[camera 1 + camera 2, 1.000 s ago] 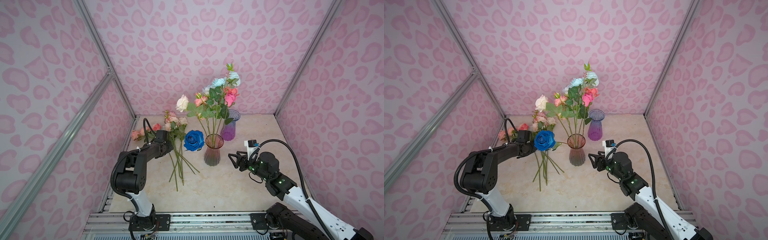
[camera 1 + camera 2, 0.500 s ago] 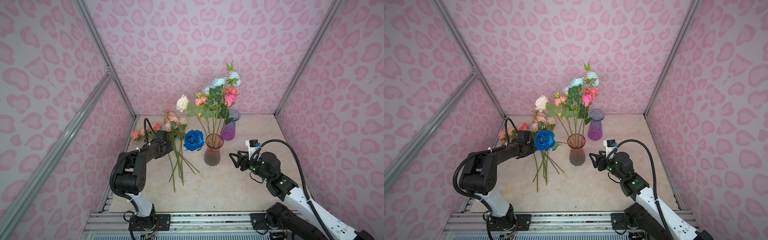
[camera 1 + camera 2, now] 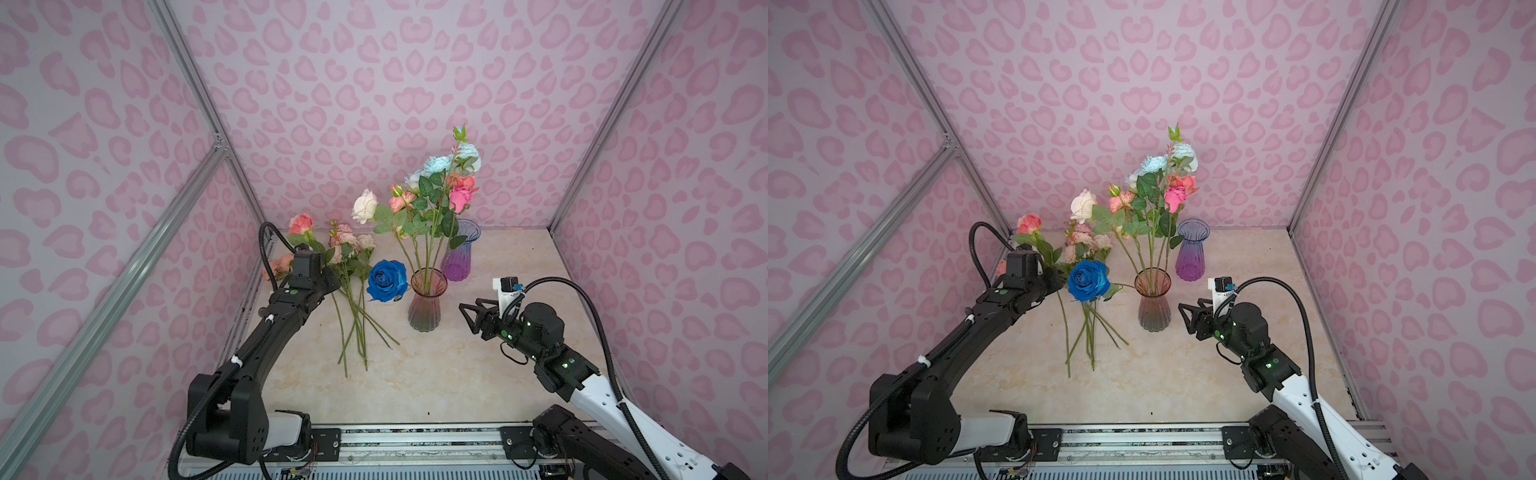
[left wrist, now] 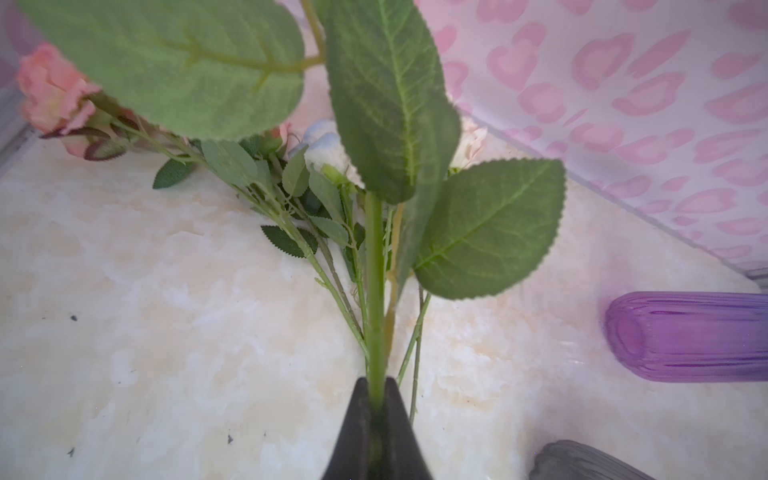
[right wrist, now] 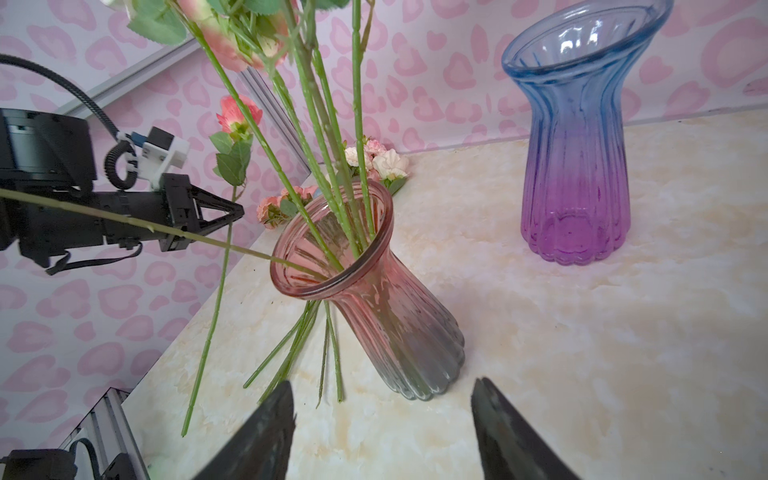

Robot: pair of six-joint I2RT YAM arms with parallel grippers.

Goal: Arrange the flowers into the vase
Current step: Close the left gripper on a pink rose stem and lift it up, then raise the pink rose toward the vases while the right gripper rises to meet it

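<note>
My left gripper (image 4: 376,390) is shut on the green stem of a coral rose (image 3: 300,223), held above the table left of the pink vase (image 3: 426,307); from the right wrist view the gripper (image 5: 232,212) shows pinching that stem. Several flowers (image 3: 436,191) stand in the pink vase (image 5: 374,299). A deep blue rose (image 3: 1088,280) leans out over its rim to the left. More flowers (image 3: 349,245) lie on the table by the left arm. My right gripper (image 3: 467,318) is open and holds nothing, just right of the vase, jaws facing its base (image 5: 382,403).
An empty purple vase (image 3: 459,253) stands behind the pink one, near the back wall. Pink patterned walls close in the marble table (image 3: 457,386) on three sides. The arm bases sit on a rail along the front edge.
The left gripper has closed on the coral rose's stem and lifted it, so the flower head is higher. The right arm has barely moved.
</note>
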